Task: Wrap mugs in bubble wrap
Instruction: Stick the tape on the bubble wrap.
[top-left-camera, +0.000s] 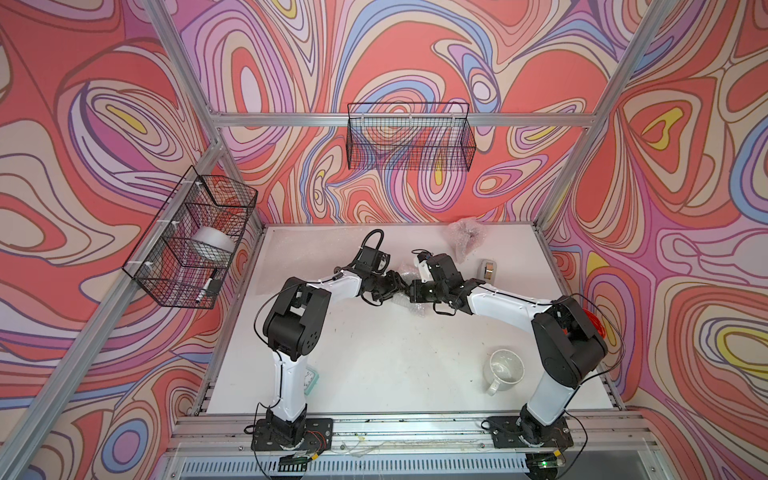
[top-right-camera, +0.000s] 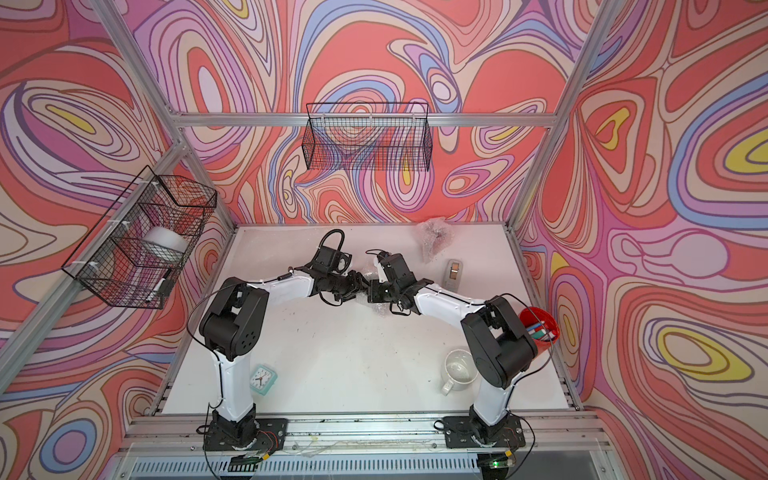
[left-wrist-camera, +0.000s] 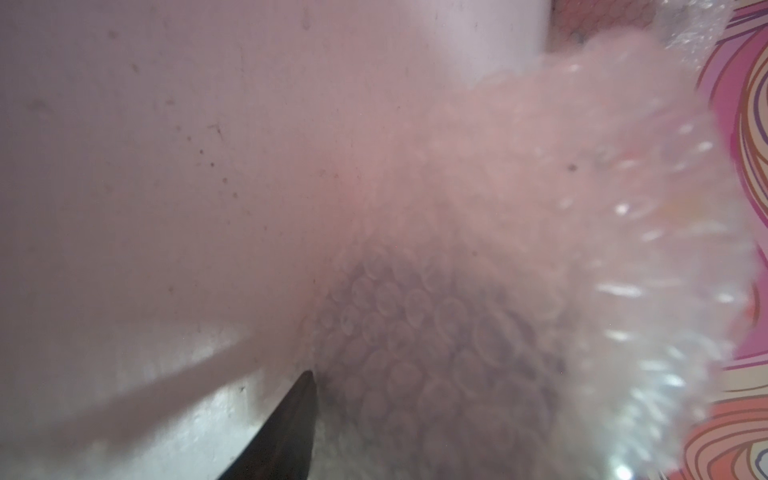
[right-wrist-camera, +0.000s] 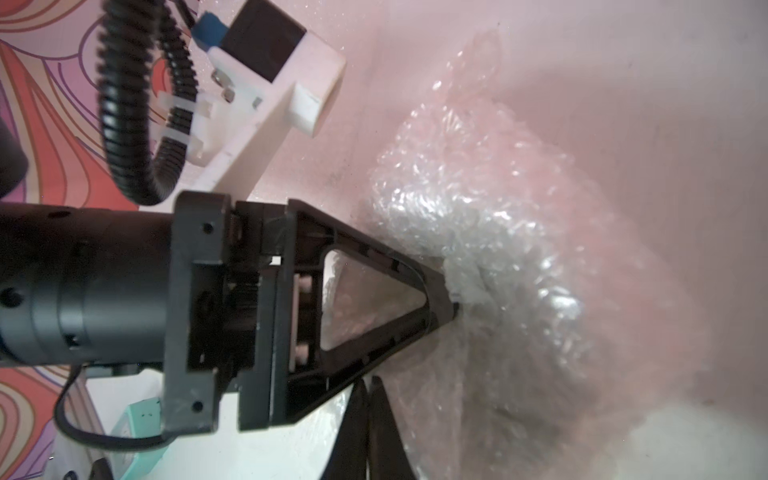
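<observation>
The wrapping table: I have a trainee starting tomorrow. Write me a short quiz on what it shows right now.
1. True or false: the white mug stands upright and unwrapped.
2. Which item sits in the wire basket on the left wall? A) white roll B) clock C) red cup
3. Fill in: the left gripper and right gripper meet at a crumpled bundle of ____.
Key: 1 true; 2 A; 3 bubble wrap.
</observation>
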